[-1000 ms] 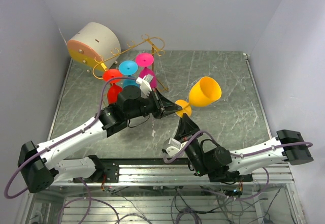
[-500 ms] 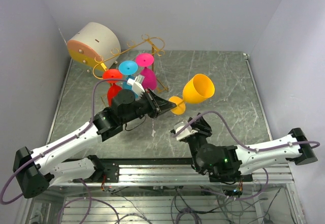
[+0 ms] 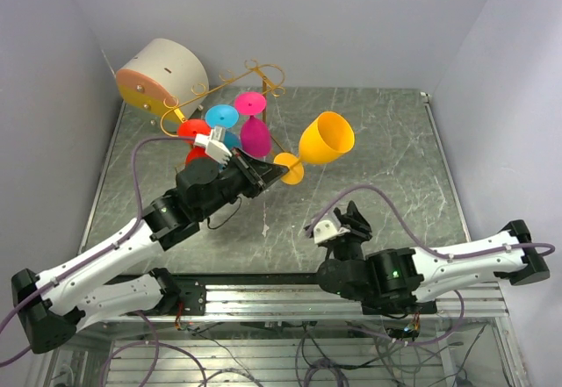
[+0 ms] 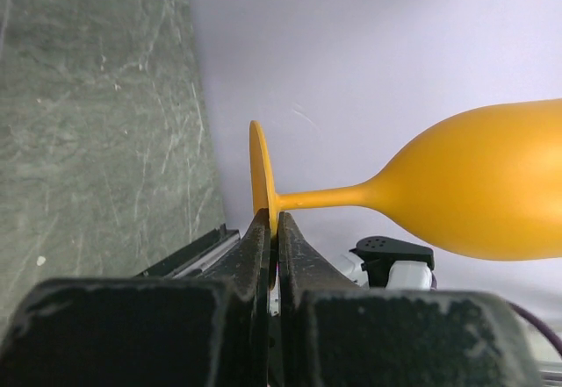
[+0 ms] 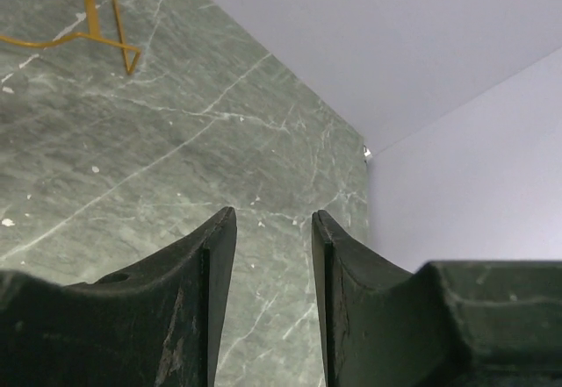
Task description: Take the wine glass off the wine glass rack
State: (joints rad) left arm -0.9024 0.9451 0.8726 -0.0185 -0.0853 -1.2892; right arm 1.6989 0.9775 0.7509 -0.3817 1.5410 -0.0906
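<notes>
My left gripper is shut on the edge of the round foot of a yellow wine glass. It holds the glass in the air, lying sideways, just right of the rack. In the left wrist view the foot sits between my closed fingers and the bowl points right. The gold wire rack stands at the back left with red, blue and pink glasses hanging in it. My right gripper is open and empty, high over the table in front of the yellow glass.
A cream drum with an orange face lies at the back left corner behind the rack. The rack's wire base shows at the top left of the right wrist view. Grey walls close in the marble table on three sides.
My left gripper has carried the yellow glass left and back, closer to the rack. My right gripper has drawn away from under the glass's foot to the right.
</notes>
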